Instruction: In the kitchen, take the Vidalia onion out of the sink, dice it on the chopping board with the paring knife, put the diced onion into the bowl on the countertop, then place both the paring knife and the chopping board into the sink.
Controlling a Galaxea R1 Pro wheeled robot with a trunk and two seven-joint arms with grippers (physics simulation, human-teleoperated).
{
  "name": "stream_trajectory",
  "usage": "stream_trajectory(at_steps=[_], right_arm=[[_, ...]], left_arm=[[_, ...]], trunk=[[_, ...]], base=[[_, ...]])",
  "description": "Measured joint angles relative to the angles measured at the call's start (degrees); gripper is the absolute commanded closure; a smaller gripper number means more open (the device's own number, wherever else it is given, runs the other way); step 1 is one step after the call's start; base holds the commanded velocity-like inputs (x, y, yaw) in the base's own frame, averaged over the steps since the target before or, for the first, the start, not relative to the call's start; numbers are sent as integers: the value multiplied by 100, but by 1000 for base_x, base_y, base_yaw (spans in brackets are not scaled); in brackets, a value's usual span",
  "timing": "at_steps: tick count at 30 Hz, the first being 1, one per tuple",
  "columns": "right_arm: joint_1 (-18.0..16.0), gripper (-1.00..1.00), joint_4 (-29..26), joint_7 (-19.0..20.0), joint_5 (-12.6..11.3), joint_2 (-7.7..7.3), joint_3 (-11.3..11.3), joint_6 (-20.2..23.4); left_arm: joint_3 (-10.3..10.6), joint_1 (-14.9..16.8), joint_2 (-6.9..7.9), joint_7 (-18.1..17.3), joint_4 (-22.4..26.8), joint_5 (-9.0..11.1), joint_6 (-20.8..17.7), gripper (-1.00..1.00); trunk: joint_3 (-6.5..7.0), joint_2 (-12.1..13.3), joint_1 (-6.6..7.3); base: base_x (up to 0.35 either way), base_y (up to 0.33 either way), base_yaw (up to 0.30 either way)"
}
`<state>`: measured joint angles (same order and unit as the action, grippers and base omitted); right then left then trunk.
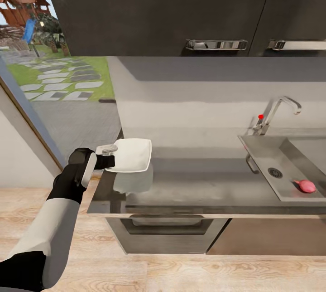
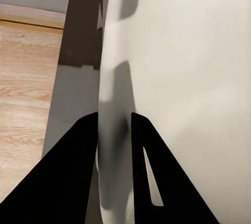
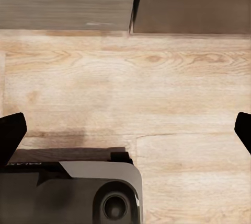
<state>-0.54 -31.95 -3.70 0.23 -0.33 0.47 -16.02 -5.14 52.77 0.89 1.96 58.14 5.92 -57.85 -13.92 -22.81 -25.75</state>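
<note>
The white squarish bowl [image 1: 132, 156] hangs just over the left end of the grey countertop [image 1: 194, 183], its reflection showing on the glossy surface below. My left gripper [image 1: 110, 156] is shut on the bowl's left rim. In the left wrist view the two black fingers [image 2: 151, 161] pinch the white bowl [image 2: 183, 78] wall, left gripper [image 2: 114, 130]. The pinkish Vidalia onion [image 1: 307, 186] lies in the steel sink [image 1: 267, 147] near the drain. My right gripper [image 3: 125, 130] is open wide over the wooden floor. The chopping board and the paring knife are out of view.
A chrome faucet [image 1: 277, 109] with a red knob stands behind the sink. Dark wall cabinets [image 1: 181, 11] hang above the counter. A drawer with a black handle [image 1: 165, 221] sits below the counter edge. A window [image 1: 50, 65] lies left. The robot's base [image 3: 78, 192] shows beneath the right gripper.
</note>
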Motion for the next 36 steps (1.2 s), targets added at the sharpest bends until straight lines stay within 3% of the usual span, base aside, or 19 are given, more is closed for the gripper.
stream_trajectory(at_steps=[36], right_arm=[[-2, -100, 0, -26, 0, 7, -8, 0]], left_arm=[[0, 0, -1, 0, -13, 8, 0, 100]], trunk=[[-1, 0, 1]], base=[[24, 0, 0]])
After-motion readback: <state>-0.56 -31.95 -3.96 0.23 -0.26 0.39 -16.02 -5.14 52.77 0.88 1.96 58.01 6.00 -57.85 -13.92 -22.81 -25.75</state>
